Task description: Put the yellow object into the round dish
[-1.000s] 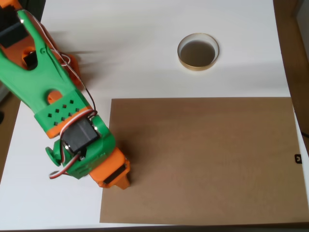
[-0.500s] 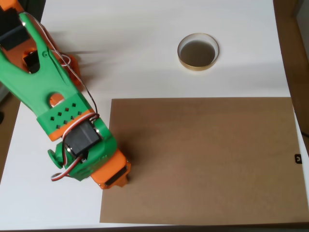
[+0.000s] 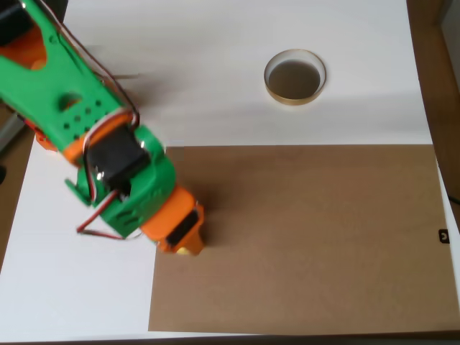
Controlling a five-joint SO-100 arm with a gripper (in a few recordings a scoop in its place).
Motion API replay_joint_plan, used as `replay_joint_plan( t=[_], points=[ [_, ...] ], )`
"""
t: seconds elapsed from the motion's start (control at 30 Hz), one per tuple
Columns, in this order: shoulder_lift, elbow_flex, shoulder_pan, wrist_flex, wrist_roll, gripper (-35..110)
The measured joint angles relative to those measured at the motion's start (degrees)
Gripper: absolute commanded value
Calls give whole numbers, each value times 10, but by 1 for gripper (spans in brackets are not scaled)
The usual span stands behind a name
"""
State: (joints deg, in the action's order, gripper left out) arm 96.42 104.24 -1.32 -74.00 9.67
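Observation:
In the overhead view the green and orange arm reaches in from the upper left. Its gripper (image 3: 185, 246) hangs over the left edge of the brown board (image 3: 309, 237), and the wrist hides its jaws from above. A sliver of the yellow object (image 3: 191, 251) peeks out under the orange tip, held between the fingers. The round dish (image 3: 295, 77), tan-gold rim around a dark inside, sits empty on the white table at the upper middle, well to the upper right of the gripper.
The brown board covers the lower right of the white table (image 3: 215, 86). Wooden floor or furniture borders the table on the right side (image 3: 442, 108). A small black marker (image 3: 443, 235) sits at the board's right edge.
The arm has swung up and to the right, and the gripper has shifted from the board's lower left edge slightly further onto it. Yellow now shows at its tip.

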Motion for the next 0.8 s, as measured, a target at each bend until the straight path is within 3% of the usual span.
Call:
replay_joint_plan(
  t=[0.8],
  points=[
    [88,33,286,-44,11,0]
  ],
)
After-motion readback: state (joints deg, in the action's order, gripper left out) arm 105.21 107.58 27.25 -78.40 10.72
